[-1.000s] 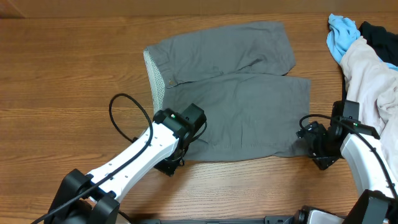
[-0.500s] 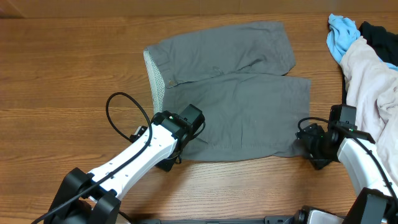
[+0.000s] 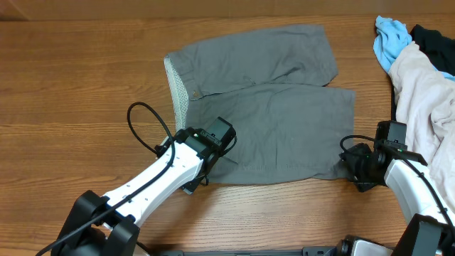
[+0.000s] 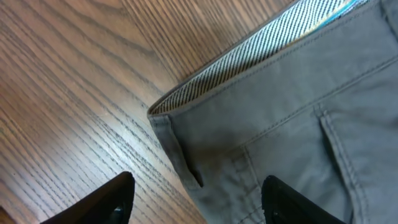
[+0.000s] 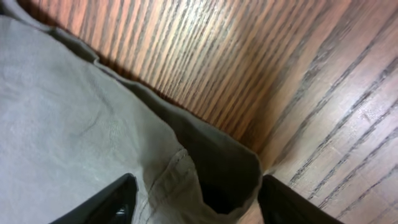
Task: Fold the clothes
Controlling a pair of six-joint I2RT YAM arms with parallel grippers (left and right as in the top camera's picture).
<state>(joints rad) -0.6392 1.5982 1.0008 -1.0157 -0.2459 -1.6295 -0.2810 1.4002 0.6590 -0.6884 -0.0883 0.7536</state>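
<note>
The grey shorts (image 3: 263, 107) lie flat on the wooden table, waistband with pale lining at the left, leg hems at the right. My left gripper (image 3: 206, 169) is open at the near waistband corner; the left wrist view shows that corner (image 4: 186, 149) between the spread fingers (image 4: 196, 208). My right gripper (image 3: 353, 169) is open at the near leg hem corner; the right wrist view shows the raised hem opening (image 5: 217, 180) between its fingers (image 5: 199, 205).
A whitish-pink garment (image 3: 426, 92), a light-blue cloth (image 3: 389, 39) and a dark cloth (image 3: 434, 43) are piled at the right edge. Bare wood (image 3: 71, 85) lies to the left and in front of the shorts.
The left gripper has shifted slightly toward the waistband corner and its cable loop has moved. The right gripper is still at the leg hem corner. The shorts lie as before.
</note>
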